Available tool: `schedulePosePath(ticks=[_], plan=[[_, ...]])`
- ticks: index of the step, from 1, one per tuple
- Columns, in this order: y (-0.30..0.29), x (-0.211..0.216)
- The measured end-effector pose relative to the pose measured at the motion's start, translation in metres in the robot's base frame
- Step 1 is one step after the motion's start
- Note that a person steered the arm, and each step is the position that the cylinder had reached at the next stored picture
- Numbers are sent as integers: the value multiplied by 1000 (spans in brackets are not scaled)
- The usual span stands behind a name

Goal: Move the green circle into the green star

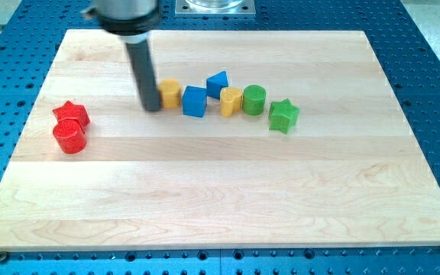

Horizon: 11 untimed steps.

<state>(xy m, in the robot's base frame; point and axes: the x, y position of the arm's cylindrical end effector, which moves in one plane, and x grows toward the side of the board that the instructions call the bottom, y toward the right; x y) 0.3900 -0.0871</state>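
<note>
The green circle [254,100] stands on the wooden board, right of centre near the view's top. The green star [284,115] lies just to its right and a little lower, a small gap apart from it. A yellow block [231,101] touches the green circle's left side. My tip [152,107] is well to the left of both green blocks, right beside another yellow block [171,93], on that block's left side.
A blue cube [195,101] and a blue triangle [218,82] sit between the two yellow blocks. A red star [71,114] and a red circle [69,137] sit at the view's left. The wooden board [220,191] lies on a blue perforated table.
</note>
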Motion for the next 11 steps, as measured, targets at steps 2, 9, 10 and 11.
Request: schedulePosePath(ticks=[2, 9, 10, 11], plan=[[33, 82], [161, -22], [190, 31], [195, 21]])
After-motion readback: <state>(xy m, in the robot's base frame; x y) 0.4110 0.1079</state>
